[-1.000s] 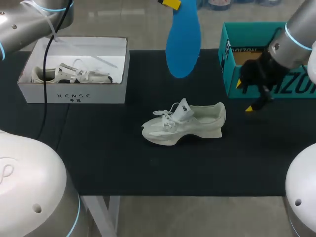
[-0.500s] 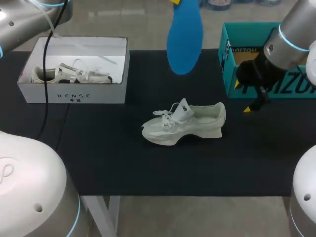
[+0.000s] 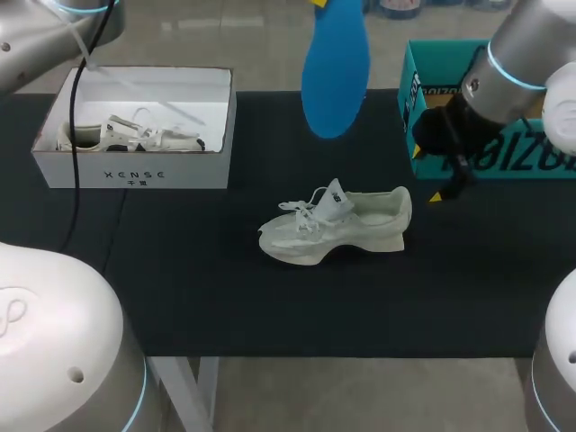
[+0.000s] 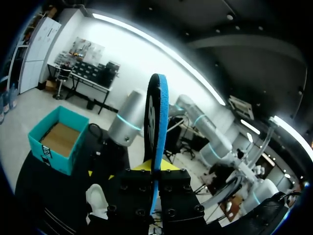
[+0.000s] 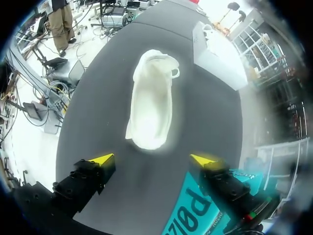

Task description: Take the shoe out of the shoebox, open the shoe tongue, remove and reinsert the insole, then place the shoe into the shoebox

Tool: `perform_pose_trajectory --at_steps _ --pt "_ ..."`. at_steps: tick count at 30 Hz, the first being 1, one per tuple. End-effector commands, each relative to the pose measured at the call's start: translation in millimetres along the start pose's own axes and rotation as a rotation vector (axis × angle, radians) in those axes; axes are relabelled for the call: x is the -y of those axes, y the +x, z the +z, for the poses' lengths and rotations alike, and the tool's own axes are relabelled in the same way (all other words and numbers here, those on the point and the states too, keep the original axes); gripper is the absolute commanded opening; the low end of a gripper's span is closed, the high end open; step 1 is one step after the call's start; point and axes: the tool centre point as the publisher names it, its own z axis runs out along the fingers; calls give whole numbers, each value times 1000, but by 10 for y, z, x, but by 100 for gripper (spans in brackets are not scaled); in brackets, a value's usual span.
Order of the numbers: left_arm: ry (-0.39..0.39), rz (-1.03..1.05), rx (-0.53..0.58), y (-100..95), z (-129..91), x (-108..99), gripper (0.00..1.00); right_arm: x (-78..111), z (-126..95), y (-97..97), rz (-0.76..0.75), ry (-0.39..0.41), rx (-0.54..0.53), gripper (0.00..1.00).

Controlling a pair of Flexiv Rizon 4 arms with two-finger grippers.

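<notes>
A white shoe (image 3: 337,225) lies on its sole in the middle of the black mat, toe to the left, tongue lifted. High above and behind it hangs the blue insole (image 3: 335,72), with my left gripper (image 3: 316,4) shut on its upper end. The left wrist view shows the insole (image 4: 157,122) edge-on between that gripper's (image 4: 156,169) fingers. My right gripper (image 3: 426,176) hovers open just right of the shoe's heel. In the right wrist view the shoe (image 5: 150,105) lies ahead of the wide-open right gripper (image 5: 152,159), apart from both fingers.
A white shoebox (image 3: 135,166) at the back left holds a second white shoe (image 3: 130,135). A teal open box (image 3: 423,99) stands at the back right, close behind my right gripper. The mat's front edge runs near the table's edge.
My right arm has moved left, from in front of the teal box toward the shoe's heel. The insole has stayed raised, shifting only slightly.
</notes>
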Motion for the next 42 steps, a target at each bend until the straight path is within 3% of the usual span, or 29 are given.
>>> perform_pose_trajectory --at_steps 1,11,26,42 --pt "0 0 3 7 2 -8 0 -124 89 -103 1 18 -17 100" --pt "0 0 3 7 2 -8 0 -389 415 -251 -32 7 -51 100" --pt "0 0 3 7 2 -8 0 -345 874 -293 16 -2 -66 100" --pt "0 0 3 7 2 -8 0 -397 1136 -374 18 21 -114 100"
